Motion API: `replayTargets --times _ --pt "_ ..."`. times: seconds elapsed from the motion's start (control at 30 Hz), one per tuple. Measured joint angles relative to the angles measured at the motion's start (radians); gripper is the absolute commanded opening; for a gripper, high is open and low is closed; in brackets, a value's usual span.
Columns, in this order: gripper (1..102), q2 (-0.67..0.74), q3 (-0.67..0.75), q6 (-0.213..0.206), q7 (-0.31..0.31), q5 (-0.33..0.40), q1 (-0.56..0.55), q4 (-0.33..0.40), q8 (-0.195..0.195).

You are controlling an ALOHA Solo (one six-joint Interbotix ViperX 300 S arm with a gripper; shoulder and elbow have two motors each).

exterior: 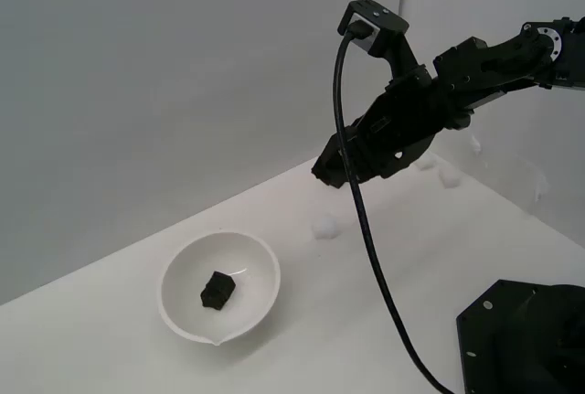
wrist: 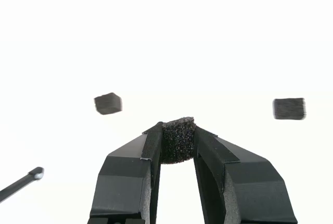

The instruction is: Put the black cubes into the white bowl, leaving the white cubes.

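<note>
My gripper (exterior: pixel 323 173) hangs in the air over the white surface, to the exterior view's right of the white bowl (exterior: pixel 183 316) and well above it. In the wrist view my gripper (wrist: pixel 177 130) is shut on a black cube (wrist: pixel 178 142) held between the fingertips. The bowl holds a black lump (exterior: pixel 218 290), one or two black cubes; I cannot tell which. White cubes lie on the surface: one (exterior: pixel 324 226) below the gripper, and two more (exterior: pixel 448 177) (exterior: pixel 423 164) further back. Two small cubes (wrist: pixel 107 103) (wrist: pixel 289 108) look grey in the washed-out wrist view.
A black cable (exterior: pixel 366 229) hangs from the wrist down across the scene. A black base (exterior: pixel 521 339) stands at the exterior view's lower right. A grey wall runs close behind the surface. A thin dark rod (wrist: pixel 21 182) shows in the wrist view.
</note>
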Motion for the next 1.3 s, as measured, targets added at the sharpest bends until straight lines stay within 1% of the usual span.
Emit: replayTargets --times 0.1,0.27,0.4,0.57,0.7,0.8,0.93,1.03,1.07,1.1,1.13,1.2,1.23,1.27,1.3 --pt "3 0.000 -0.002 0.000 -0.017 0.000 -0.051 0.000 -0.031" --pt "3 -0.029 -0.032 -0.002 -0.067 -0.002 -0.140 0.000 -0.083" --pt "3 -0.081 -0.084 -0.002 -0.107 -0.014 -0.219 -0.012 -0.106" --pt "3 -0.169 -0.173 -0.002 -0.137 -0.051 -0.275 -0.051 -0.109" --pt "3 -0.239 -0.245 -0.002 -0.163 -0.077 -0.288 -0.078 -0.110" --pt "3 -0.293 -0.298 -0.002 -0.170 -0.097 -0.311 -0.097 -0.110" --pt "3 -0.360 -0.367 -0.002 -0.179 -0.115 -0.353 -0.115 -0.109" --pt "4 -0.396 -0.402 -0.002 -0.207 -0.121 -0.394 -0.120 -0.110" --pt "6 -0.403 -0.408 0.000 -0.213 -0.121 -0.403 -0.120 -0.109" --pt "13 -0.403 -0.410 -0.002 -0.224 -0.121 -0.408 -0.120 -0.109" --pt "23 -0.408 -0.416 -0.008 -0.230 -0.121 -0.410 -0.121 -0.110" --pt "46 -0.422 -0.426 -0.017 -0.238 -0.123 -0.410 -0.121 -0.110" --pt "56 -0.423 -0.428 -0.023 -0.238 -0.124 -0.410 -0.123 -0.109" --pt "63 -0.422 -0.430 -0.031 -0.239 -0.123 -0.410 -0.121 -0.109" --pt "67 -0.423 -0.430 -0.034 -0.239 -0.123 -0.410 -0.123 -0.110"
